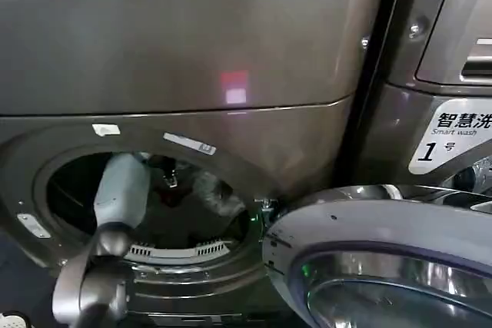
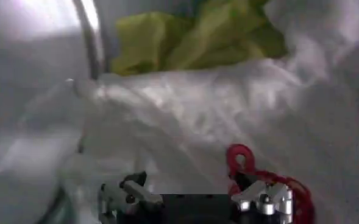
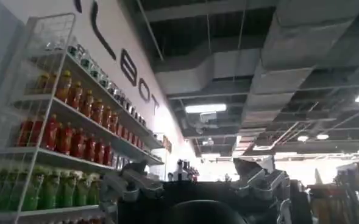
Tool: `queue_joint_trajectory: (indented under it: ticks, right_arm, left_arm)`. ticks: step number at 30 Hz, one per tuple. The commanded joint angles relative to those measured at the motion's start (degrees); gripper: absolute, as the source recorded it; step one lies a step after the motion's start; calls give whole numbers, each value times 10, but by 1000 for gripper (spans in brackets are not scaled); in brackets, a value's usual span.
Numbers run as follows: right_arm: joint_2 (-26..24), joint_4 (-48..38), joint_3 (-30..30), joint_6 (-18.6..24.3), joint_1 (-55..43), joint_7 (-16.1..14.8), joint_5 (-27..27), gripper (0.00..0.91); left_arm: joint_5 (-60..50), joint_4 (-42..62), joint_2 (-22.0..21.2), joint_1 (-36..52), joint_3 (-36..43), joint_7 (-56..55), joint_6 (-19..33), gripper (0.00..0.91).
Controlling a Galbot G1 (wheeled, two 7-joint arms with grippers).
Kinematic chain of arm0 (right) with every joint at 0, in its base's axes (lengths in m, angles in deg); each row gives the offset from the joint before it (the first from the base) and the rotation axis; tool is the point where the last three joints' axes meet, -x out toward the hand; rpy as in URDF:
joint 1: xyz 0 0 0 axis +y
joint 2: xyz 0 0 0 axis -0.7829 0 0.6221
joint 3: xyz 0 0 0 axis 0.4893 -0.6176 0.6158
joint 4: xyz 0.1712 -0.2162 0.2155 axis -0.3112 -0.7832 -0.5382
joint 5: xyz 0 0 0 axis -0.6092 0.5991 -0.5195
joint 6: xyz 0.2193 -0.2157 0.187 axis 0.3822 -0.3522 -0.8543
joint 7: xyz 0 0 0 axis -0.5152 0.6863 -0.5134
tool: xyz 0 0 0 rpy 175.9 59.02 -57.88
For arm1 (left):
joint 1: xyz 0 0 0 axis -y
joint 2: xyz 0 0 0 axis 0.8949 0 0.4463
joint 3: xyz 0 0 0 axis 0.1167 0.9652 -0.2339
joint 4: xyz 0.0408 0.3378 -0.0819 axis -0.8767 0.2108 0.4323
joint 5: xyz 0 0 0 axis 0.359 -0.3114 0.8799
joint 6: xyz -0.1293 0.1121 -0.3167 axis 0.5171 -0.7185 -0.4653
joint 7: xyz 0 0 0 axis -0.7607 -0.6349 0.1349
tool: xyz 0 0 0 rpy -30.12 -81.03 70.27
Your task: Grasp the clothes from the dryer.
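Room: a shop-like hall with exposed ceiling ducts (image 3: pixel 228 67) and strip lights, a white wire shelf rack (image 3: pixel 51 122) of bottled drinks along one wall.
Neighbouring machine: stands to the robot's right of the dryer, with a white "Smart wash" label marked 1 (image 1: pixel 453 140).
Dryer: the bronze-grey front-loader (image 1: pixel 192 59) takes up most of the head view; its round porthole faces the robot, the drum's axis running straight back into the machine.
Dryer door: swung open to the robot's right (image 1: pixel 384 259), its glass bowl turned upward and toward the camera.
Left arm: its pale grey forearm (image 1: pixel 119 190) rises from the lower left and slants up through the porthole, wrist end deep in the dark drum.
Clothes: inside the drum, a soft heap of white and pale grey fabric (image 2: pixel 185 122) with no clear long axis; a lime-green piece (image 2: pixel 197 39) lies on the far side, a red looped cord (image 2: pixel 243 161) beside one finger.
Left gripper: (image 2: pixel 197 198) fingers spread apart, tips at the white fabric, nothing pinched between them.
Right gripper: (image 3: pixel 197 182) raised away from the dryer and aimed toward the ceiling, fingers spread, holding nothing.
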Motion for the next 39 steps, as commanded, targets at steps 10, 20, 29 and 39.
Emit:
queue_joint_trajectory:
  ticks: [10,20,29,39]
  right_arm:
    - [5,1,-13,7,-5,-1,12,907]
    - [7,4,-18,7,-8,-1,13,907]
    - [9,7,-18,8,-6,-1,12,907]
    - [10,6,-21,9,-6,-1,12,907]
  left_arm:
    - [-11,67,-10,9,0,-9,-17,907]
    - [-67,87,-8,8,0,-17,-39,907]
    - [-53,110,-6,12,-1,-24,-37,907]
    - [-31,118,-4,3,-1,-16,-23,0]
